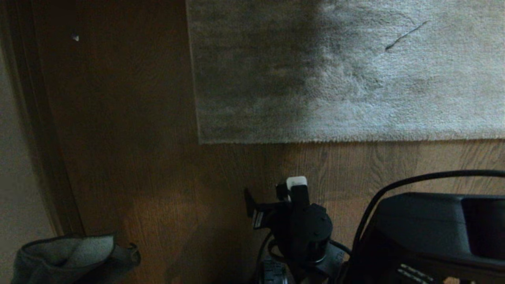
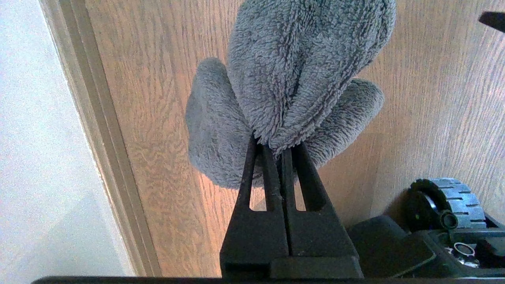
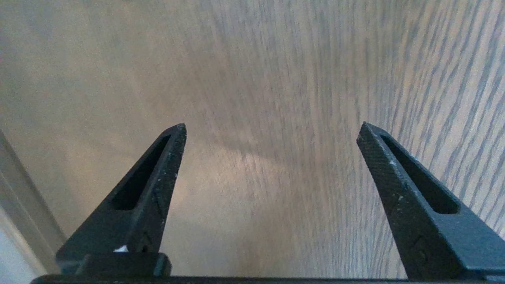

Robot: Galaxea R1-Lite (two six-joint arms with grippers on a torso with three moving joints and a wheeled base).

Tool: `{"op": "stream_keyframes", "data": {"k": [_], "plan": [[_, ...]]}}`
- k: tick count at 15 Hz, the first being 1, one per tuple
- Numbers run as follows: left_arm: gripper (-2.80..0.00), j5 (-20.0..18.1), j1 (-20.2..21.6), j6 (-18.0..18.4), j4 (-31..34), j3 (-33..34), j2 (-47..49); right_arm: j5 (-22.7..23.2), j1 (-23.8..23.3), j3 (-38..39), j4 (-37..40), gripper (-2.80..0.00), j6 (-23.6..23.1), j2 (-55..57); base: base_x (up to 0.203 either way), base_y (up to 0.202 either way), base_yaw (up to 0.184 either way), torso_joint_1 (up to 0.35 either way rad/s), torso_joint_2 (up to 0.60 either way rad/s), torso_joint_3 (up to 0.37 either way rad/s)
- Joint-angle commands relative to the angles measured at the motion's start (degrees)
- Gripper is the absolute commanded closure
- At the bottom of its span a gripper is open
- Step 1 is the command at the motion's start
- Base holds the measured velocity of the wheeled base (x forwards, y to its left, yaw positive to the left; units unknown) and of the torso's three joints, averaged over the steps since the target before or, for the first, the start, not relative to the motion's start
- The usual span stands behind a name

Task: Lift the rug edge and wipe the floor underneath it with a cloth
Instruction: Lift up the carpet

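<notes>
1. The rug (image 1: 347, 71) fills the upper centre and upper right of the head view. It lies flat on the floor (image 1: 158, 177), and no part of its edge is raised.
2. Its near hem runs level across the middle of the frame, from a corner just left of centre out past the right border. Its left edge climbs from that corner to the top border. Both other ends are cut off, so I cannot tell which way its long axis runs.
3. The cloth (image 2: 292, 79) is already in hand. In the left wrist view the left gripper (image 2: 281, 152) is clamped tight on a bunched fold of it, and the rest billows out beyond the fingertips, above bare planks. In the head view the cloth (image 1: 67, 256) sits in the lower left corner, well apart from the rug.
4. The right gripper (image 3: 271, 125) has its fingers spread wide and holds nothing. In its own view only wood grain lies between them. In the head view its arm is at the lower centre of the frame, short of the hem.
5. As I judge it, only the preparation is done: the cloth is gripped and the right gripper is ready.
6. Left to do: take hold of the hem, lift it, bring the cloth across, and wipe the planks beneath.
</notes>
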Motion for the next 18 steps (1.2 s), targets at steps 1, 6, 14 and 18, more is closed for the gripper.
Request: {"op": "stream_keyframes", "data": {"k": [1,6,14,18], "plan": [[0.00,0.00,0.01,0.00,-0.01,0.00,-0.02,-0.22,-1.29,-0.87,-2.72,-2.80,0.00,1.46,0.000,0.000,0.000,0.000,0.00,0.000],[0.00,0.00,0.01,0.00,-0.01,0.00,-0.02,-0.30,-5.68,-3.70,-2.72,-2.80,-0.75,2.41,0.000,0.000,0.000,0.000,0.00,0.000],[0.00,0.00,0.01,0.00,-0.01,0.00,-0.02,-0.30,-6.90,-11.37,-2.72,-2.80,-4.14,3.02,0.000,0.000,0.000,0.000,0.00,0.000],[0.00,0.00,0.01,0.00,-0.01,0.00,-0.02,-0.22,-7.09,-16.59,-2.72,-2.80,-4.92,4.09,0.000,0.000,0.000,0.000,0.00,0.000]]}}
